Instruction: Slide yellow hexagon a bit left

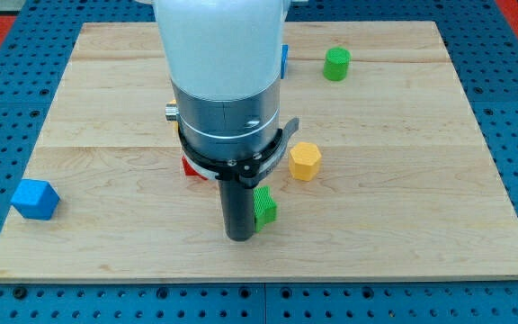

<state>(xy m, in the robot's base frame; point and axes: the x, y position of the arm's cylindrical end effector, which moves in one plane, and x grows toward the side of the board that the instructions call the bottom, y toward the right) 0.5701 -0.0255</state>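
Note:
The yellow hexagon lies on the wooden board, a little right of centre. My tip rests on the board below and to the left of the hexagon, apart from it. A green block sits right against the rod's right side, between my tip and the hexagon. The arm's white and grey body hides the board above my tip.
A red block peeks out from behind the arm at its left. A blue cube lies at the board's left edge. A green cylinder stands at the top right. A blue block is mostly hidden behind the arm.

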